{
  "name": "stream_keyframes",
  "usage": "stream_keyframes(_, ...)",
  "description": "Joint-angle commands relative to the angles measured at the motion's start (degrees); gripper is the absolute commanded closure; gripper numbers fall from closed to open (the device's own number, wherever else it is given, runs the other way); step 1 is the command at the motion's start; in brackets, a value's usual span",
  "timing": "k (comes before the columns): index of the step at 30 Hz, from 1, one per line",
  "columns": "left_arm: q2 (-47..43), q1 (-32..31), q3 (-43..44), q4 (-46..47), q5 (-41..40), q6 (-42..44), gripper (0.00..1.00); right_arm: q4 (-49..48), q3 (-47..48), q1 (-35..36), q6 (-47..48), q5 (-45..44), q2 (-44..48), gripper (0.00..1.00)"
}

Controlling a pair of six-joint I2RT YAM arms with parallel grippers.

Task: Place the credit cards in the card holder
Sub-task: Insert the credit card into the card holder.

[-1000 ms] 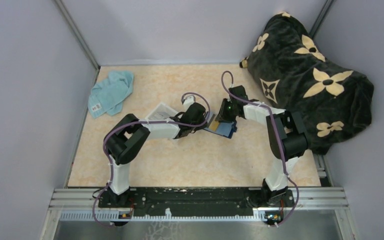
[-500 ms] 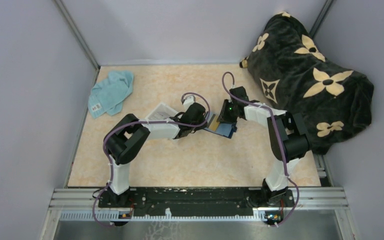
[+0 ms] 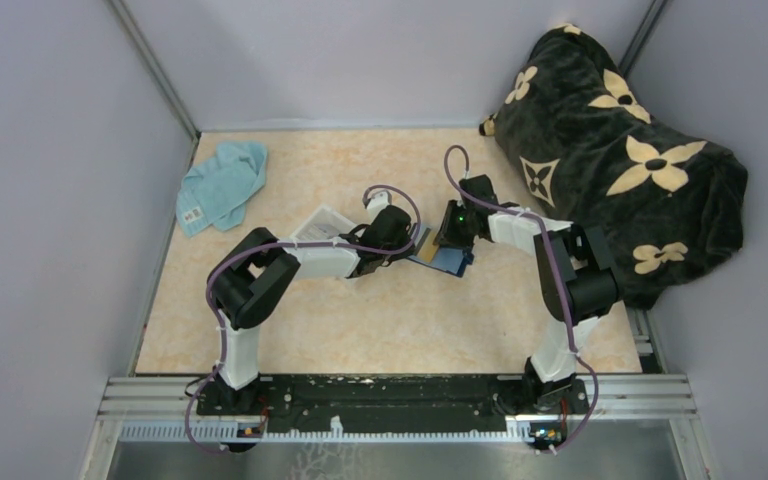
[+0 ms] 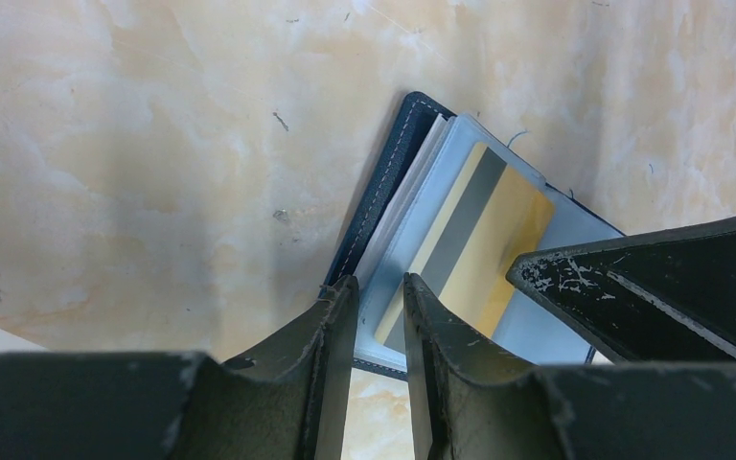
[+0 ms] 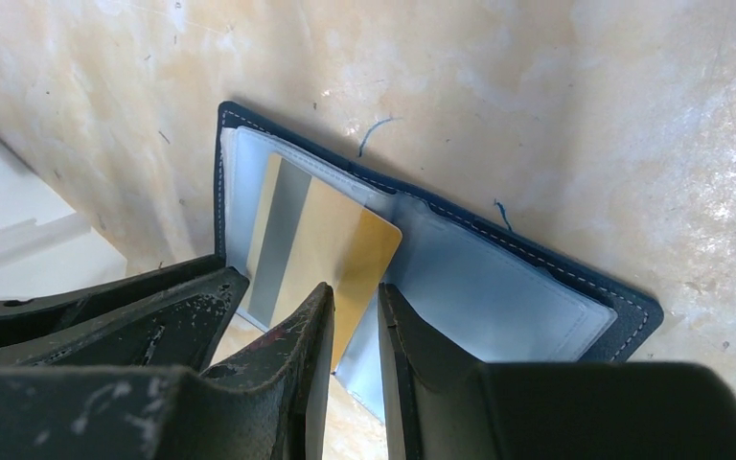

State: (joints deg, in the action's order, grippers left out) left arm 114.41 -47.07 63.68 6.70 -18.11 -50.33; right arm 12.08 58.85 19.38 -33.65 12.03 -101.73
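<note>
Meeting at the open card holder on the table, our left gripper and right gripper show near-closed fingers. Whether either pinches the gold credit card lying on its sleeves, we cannot tell.

The left gripper and right gripper crowd the card holder from opposite sides. A clear tray flanks the left arm and a flowered blanket blocks the right edge. The near table offers room.
</note>
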Motion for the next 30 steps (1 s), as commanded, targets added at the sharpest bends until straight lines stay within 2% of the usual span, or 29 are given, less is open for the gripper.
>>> stream_keyframes(1,12.4,2.0,-7.2,-21.3,-0.4,3.5,0.65,-3.1,0.1,0.6,-0.5,1.1,0.0,0.76)
stream_keyframes(23,9.3,1.9,-8.2,-21.8,-1.2,3.2,0.64,-1.0,4.5,2.5,-0.4,1.0,-2.0,0.75)
stream_keyframes(27,6.2,1.9,-8.5,-23.3,-2.4,2.7,0.53,0.0,4.3,2.5,1.5,0.7,0.0,0.72)
stream_keyframes(30,3.2,1.9,-8.5,-24.4,-3.0,2.3,0.4,1.5,5.1,2.5,4.0,0.9,1.5,0.67)
